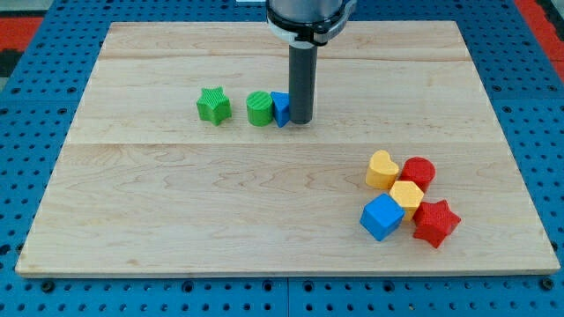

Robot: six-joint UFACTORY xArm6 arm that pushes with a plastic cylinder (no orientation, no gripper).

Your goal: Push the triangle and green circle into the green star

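Camera view: no jaws, bare rod. My tip [300,120] touches blue triangle [280,108] on its right; green circle [259,108] beyond, green star [212,105] further left, apart. Mid-push; next, steady leftward shove.

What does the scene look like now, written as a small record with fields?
tip: at the right side of the blue triangle
triangle: touches the green circle on its left
star: green star, left of the circle, a gap between
cluster: yellow heart, red block, yellow block, blue cube, red star, lower right
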